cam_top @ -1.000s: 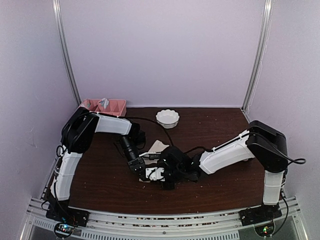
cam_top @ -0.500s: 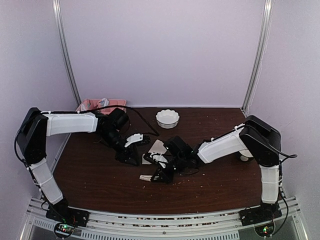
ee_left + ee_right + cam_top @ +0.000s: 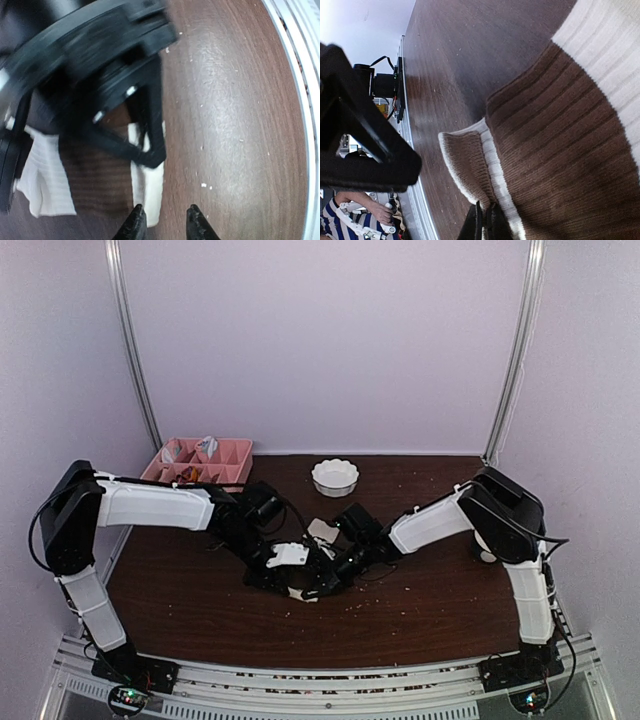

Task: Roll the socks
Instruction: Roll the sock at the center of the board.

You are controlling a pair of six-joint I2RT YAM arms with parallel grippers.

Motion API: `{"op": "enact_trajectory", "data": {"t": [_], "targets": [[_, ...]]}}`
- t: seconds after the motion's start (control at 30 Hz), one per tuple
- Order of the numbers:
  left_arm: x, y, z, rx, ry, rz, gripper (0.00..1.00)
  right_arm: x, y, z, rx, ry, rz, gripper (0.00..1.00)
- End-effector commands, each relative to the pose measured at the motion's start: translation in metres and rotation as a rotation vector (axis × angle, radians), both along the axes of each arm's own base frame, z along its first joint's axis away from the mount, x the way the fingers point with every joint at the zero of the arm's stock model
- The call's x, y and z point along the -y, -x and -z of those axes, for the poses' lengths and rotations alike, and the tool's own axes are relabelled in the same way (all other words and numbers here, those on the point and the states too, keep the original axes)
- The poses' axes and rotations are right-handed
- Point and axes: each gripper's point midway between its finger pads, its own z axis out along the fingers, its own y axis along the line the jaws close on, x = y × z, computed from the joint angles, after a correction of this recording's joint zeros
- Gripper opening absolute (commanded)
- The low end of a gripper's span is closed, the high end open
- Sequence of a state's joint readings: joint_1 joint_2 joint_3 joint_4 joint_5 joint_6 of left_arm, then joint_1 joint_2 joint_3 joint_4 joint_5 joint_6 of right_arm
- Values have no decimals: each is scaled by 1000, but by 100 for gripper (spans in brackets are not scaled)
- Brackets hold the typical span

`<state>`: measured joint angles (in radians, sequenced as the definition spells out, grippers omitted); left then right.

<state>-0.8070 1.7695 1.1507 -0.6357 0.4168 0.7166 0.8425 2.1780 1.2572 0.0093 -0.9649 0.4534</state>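
Observation:
Of the socks, a cream one with dark brown patches lies at mid-table, ribbed, its cuff folded up. My right gripper is shut on that folded cuff edge; in the top view the right gripper sits low over the cream fabric. My left gripper is open, tips down at the table, with the end of a cream sock strip beside its left fingertip. From above, the left gripper is right next to the right one. No plain tan sock can be made out.
A white scalloped bowl stands at the back centre. A pink divided tray with small items sits at the back left. Crumbs dot the brown table. Metal rails run along the table's near edge.
The left arm has shifted its gripper slightly right, closer to the right gripper at the sock. The right gripper stayed shut on the sock and shifted slightly left.

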Motion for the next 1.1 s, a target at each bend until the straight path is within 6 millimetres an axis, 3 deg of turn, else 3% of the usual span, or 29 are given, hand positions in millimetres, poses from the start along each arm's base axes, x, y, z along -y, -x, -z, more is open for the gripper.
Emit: {"op": "enact_trajectory", "data": {"t": [0.0,0.33,0.67,0.73,0.87,0.93,1.07], "targets": [[11,-11,11,157,-41,78,27,29,9,57,-137,226,66,0],[8,-13,39,212,-126,114,26,33,0,55,-158,207,102,0],[0,-15,48,249,-158,104,25,32,0,54,-175,182,108,0],[2,-18,41,263,-140,86,26,33,0,54,-175,184,109,0],[13,-16,8,268,-48,68,37,37,2,60,-173,209,101,0],[18,-11,-6,251,-9,74,38,39,3,62,-174,219,99,0],[19,2,0,190,-7,110,39,42,5,67,-178,233,106,0]]}}
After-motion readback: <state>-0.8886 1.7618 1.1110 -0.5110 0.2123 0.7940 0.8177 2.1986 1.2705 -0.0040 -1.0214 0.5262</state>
